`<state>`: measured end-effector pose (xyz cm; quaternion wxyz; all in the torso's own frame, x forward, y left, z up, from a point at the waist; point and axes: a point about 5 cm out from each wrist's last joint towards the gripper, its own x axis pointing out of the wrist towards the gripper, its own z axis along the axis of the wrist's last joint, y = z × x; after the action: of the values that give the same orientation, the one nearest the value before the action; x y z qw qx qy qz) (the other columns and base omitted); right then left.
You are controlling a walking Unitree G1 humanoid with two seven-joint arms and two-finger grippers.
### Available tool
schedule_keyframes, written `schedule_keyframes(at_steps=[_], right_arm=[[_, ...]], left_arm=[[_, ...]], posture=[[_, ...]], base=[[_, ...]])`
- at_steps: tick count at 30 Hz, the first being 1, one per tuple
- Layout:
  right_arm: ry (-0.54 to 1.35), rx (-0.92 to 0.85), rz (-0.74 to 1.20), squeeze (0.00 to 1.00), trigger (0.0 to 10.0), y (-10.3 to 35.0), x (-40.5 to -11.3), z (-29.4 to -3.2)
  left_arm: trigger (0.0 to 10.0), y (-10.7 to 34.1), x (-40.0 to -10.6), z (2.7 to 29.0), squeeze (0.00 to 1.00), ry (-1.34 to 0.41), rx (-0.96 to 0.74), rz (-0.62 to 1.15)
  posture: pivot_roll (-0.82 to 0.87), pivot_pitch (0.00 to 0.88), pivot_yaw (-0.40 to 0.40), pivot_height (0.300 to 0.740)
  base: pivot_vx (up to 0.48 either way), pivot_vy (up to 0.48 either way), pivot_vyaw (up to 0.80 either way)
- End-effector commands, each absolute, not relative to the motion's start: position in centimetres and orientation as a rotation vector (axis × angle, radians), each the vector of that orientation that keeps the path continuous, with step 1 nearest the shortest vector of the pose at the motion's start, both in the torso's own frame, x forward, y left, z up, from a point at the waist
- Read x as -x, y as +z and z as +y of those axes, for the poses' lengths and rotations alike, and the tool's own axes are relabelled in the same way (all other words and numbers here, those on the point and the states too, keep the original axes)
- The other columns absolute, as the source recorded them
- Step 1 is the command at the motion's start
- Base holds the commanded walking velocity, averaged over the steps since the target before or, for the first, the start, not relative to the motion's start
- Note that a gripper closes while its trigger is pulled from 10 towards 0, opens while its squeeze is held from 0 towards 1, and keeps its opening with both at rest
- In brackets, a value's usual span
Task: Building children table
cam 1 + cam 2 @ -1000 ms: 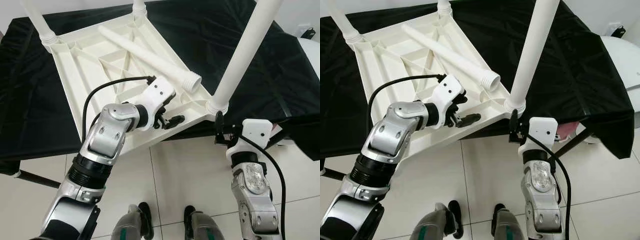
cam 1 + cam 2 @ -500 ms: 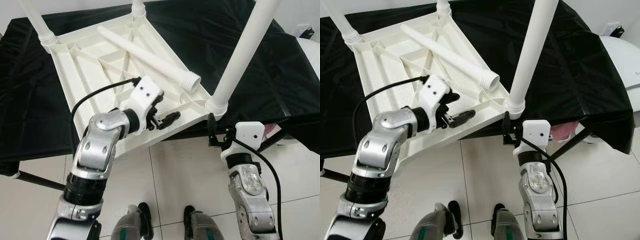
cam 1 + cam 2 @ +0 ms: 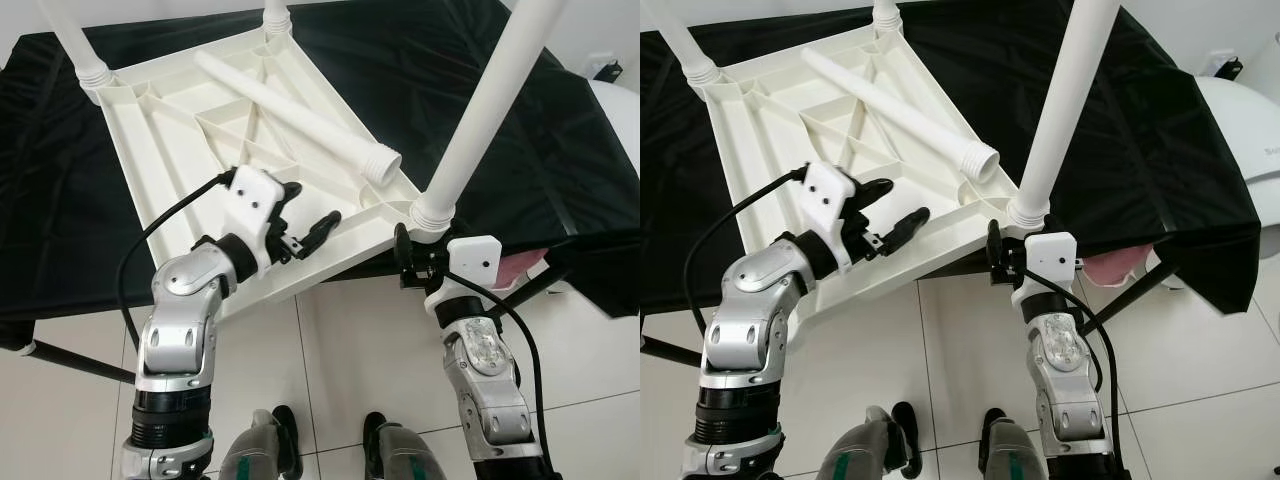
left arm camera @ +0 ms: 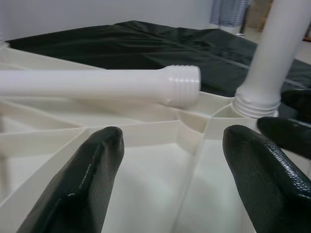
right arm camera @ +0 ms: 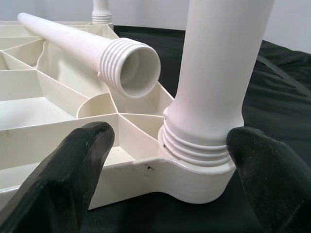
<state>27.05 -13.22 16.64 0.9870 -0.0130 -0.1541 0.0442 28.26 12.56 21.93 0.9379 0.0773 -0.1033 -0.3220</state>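
Observation:
A white plastic tabletop (image 3: 170,170) lies upside down on the black-covered table. Legs stand screwed in at its far left (image 3: 75,40), far middle (image 3: 278,12) and near right corner (image 3: 480,110). A loose leg (image 3: 300,110) lies across the ribbed underside, its threaded end (image 4: 182,85) pointing toward the near right corner. My left gripper (image 3: 312,205) hovers open over the tabletop's near edge, with nothing between its fingers (image 4: 92,179). My right gripper (image 5: 170,141) is open just in front of the near right leg's base (image 5: 199,145), one finger to each side, touching nothing.
The black cloth (image 3: 560,150) hangs over the table's front and right edges. White tiled floor (image 3: 340,350) lies below, with my feet (image 3: 290,450) near the table. A white rounded object (image 3: 1250,130) stands at the right, and a dark bar (image 3: 70,358) slants low left.
My left gripper has drawn back to the left along the tabletop's near edge and spread its fingers. My right gripper has shifted left, up to the near right leg's base.

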Motion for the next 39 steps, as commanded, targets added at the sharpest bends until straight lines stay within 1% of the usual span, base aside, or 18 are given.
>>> schedule_keyframes(at_steps=[1, 2, 3, 6, 7, 12, 14, 16, 18, 21, 27, 29, 36, 39], right_arm=[[0.121, 0.024, -0.308, 0.0, 10.0, 16.3, -27.2, -12.8], [0.121, 0.024, -0.308, 0.0, 10.0, 16.3, -27.2, -12.8], [0.119, 0.021, -0.306, 0.0, 10.0, 16.0, -27.5, -12.9], [0.117, 0.018, -0.303, 0.0, 10.0, 15.9, -27.5, -12.9], [0.118, 0.018, -0.3, 0.0, 10.0, 15.7, -27.5, -12.8], [0.115, 0.003, -0.281, 0.0, 10.0, 15.2, -27.6, -12.7], [0.108, -0.003, -0.268, 0.0, 10.0, 14.7, -27.4, -12.7], [0.108, -0.003, -0.268, 0.0, 10.0, 14.7, -27.4, -12.7], [0.094, 0.01, -0.281, 0.0, 10.0, 14.4, -27.2, -12.8], [0.09, 0.017, -0.289, 0.0, 10.0, 14.4, -27.1, -12.9], [0.096, 0.002, -0.299, 0.0, 10.0, 14.4, -27.2, -12.9], [0.112, 0.0, -0.313, 0.0, 10.0, 14.6, -27.3, -12.5], [0.143, 0.001, -0.328, 0.0, 10.0, 14.5, -27.5, -11.8], [0.141, 0.003, -0.322, 0.0, 10.0, 14.2, -27.6, -11.8]], left_arm=[[10.0, 22.0, -28.4, 15.6, 0.0, -0.169, -0.052, -0.267], [10.0, 22.0, -28.4, 15.6, 0.0, -0.169, -0.052, -0.267], [10.0, 21.0, -27.6, 16.3, 0.0, -0.152, -0.036, -0.259], [10.0, 20.6, -27.4, 16.5, 0.0, -0.134, -0.037, -0.255], [10.0, 20.0, -27.2, 16.9, 0.0, -0.102, -0.038, -0.254], [10.0, 19.2, -27.0, 17.3, 0.0, -0.052, -0.044, -0.241], [10.0, 18.7, -26.8, 17.7, 0.0, 0.009, -0.021, -0.241], [10.0, 18.7, -26.8, 17.7, 0.0, 0.009, -0.021, -0.241], [10.0, 18.3, -26.7, 18.2, 0.0, 0.077, 0.002, -0.242], [10.0, 18.2, -26.7, 18.4, 0.0, 0.095, 0.008, -0.242], [10.0, 18.0, -26.5, 18.3, 0.0, 0.099, 0.004, -0.254], [10.0, 17.7, -26.1, 17.7, 0.0, 0.056, 0.001, -0.278], [10.0, 16.7, -25.7, 16.9, 0.0, -0.006, -0.015, -0.305], [10.0, 16.2, -26.1, 17.2, 0.0, -0.004, -0.002, -0.308]], posture=[[-0.02, 0.188, -0.006, 0.74], [-0.02, 0.188, -0.006, 0.74], [-0.01, 0.188, -0.011, 0.74], [-0.01, 0.188, -0.012, 0.74], [-0.01, 0.186, -0.012, 0.74], [0.0, 0.184, -0.012, 0.74], [-0.01, 0.182, -0.002, 0.74], [-0.01, 0.182, -0.002, 0.74], [-0.02, 0.18, 0.003, 0.74], [-0.02, 0.18, 0.003, 0.74], [-0.02, 0.174, 0.005, 0.74], [-0.01, 0.169, 0.0, 0.74], [-0.01, 0.167, -0.009, 0.74], [-0.02, 0.166, -0.007, 0.74]], base=[[0.0, 0.0, 0.0], [0.0, 0.0, 0.0], [0.0, 0.0, 0.0], [0.0, 0.0, 0.0], [0.0, 0.0, 0.0], [0.0, 0.0, 0.0], [0.0, 0.0, 0.0], [0.0, 0.0, 0.0], [0.0, 0.0, 0.0], [0.0, 0.0, 0.0], [0.0, 0.0, 0.0], [0.0, 0.0, 0.0], [0.0, 0.0, 0.0], [0.0, 0.0, 0.0]])
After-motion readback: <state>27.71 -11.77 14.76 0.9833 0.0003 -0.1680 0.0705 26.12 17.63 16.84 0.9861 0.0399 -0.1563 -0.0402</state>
